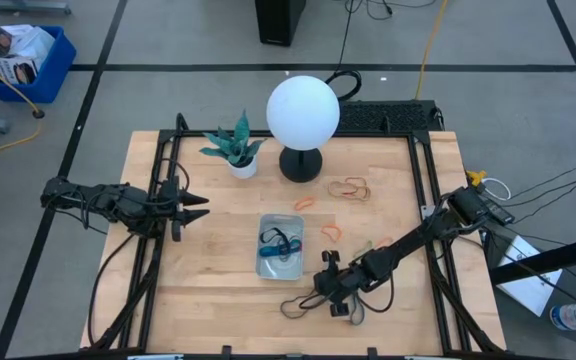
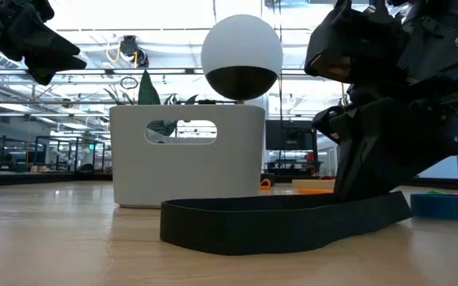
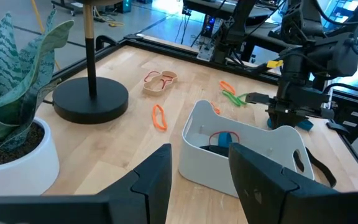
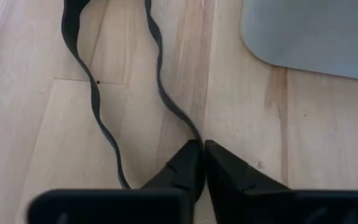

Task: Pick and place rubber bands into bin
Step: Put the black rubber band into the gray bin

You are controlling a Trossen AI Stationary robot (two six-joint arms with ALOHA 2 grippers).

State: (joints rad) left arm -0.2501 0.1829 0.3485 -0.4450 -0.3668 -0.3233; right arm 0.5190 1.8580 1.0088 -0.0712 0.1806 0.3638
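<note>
High view: we see the right gripper [image 1: 320, 292] low on the surface [image 1: 218, 290], pressed together on a black rubber band [image 1: 298, 305] lying just beside the bin [image 1: 281, 247]. The left gripper [image 1: 198, 207] hovers spread near the surface's left edge, well apart from the bin.

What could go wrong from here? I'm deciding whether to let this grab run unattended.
The right gripper is shut on just one edge of the black rubber band, so the floppy loop could slip free when lifted. The rest of the band trails on the table beside the bin and might snag the rim or drape outside it.
</note>
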